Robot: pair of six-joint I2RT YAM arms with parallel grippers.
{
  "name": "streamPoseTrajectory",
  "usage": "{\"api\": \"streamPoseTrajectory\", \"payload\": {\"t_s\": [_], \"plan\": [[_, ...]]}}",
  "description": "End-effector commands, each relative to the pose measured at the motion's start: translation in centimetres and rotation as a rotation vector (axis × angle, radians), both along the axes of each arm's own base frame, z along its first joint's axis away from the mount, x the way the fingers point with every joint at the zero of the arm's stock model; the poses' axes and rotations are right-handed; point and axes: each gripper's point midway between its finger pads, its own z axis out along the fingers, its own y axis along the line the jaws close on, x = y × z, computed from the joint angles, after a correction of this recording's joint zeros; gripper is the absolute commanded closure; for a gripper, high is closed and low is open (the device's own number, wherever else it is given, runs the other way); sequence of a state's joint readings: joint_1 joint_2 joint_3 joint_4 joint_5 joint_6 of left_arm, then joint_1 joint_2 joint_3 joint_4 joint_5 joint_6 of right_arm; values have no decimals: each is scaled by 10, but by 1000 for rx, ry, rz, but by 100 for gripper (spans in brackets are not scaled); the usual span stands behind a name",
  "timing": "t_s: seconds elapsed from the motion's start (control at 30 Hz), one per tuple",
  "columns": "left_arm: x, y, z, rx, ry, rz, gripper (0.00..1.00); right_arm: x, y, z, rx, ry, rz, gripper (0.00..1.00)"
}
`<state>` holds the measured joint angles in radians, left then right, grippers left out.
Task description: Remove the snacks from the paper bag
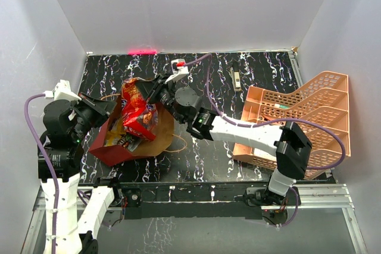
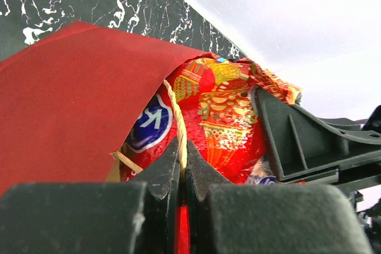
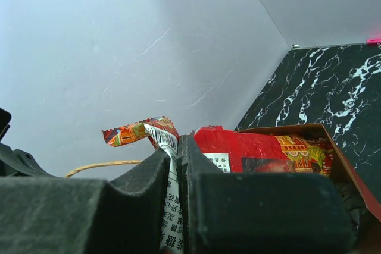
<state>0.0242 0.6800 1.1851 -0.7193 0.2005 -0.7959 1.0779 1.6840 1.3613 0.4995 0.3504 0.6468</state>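
Gleaming crinkly packet (image 1: 140,116), matte paper bag (image 1: 112,150)

White walls (image 1: 196,4) close in a black tabletop (image 1: 262,75) veined with white. A small red glow (image 1: 141,51) marks its far edge; a metal rail (image 1: 333,190) lines the near one.

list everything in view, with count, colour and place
paper bag: 1, red outside, brown inside, table left
red chip bag: 1, red, held at the bag's mouth
other packets: count unclear, yellow and brown, inside the bag
tiered tray: 1, peach, table right
pen-like tool: 1, black and cream, far table edge
table: 1, black marbled
left fingers: 2, black, shut on the bag's cord handle
right fingers: 2, black, shut on the chip bag's edge
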Motion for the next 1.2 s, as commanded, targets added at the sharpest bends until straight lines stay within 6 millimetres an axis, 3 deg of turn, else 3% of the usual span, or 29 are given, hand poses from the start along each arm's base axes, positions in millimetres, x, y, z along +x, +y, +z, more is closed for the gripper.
{"api": "streamPoseTrajectory", "payload": {"t_s": [0.0,0.17,0.33,0.43,0.5,0.7,0.8,1.0,1.17], "plan": [[-3,1,20,28,-63,-4,100,-23,-59,155,350,-170,-32,93],[-4,3,20,50,-62,-6,100,-30,-81,199,328,-269,-52,93],[-3,4,18,58,-68,-3,100,-40,-116,236,357,-348,-76,93],[-1,2,18,55,-63,-17,100,-42,-134,248,358,-363,-108,93],[0,2,20,63,-60,-21,100,-39,-151,246,336,-365,-177,93],[-2,1,35,79,-96,-31,100,2,-208,197,58,-359,-496,93],[-3,2,39,89,-108,-31,100,37,-234,152,-123,-325,-604,93],[0,-2,38,77,-105,-50,100,110,-289,43,-390,-154,-682,93],[2,-15,41,48,-129,-124,100,138,-298,-38,-596,-50,-687,93]]}}
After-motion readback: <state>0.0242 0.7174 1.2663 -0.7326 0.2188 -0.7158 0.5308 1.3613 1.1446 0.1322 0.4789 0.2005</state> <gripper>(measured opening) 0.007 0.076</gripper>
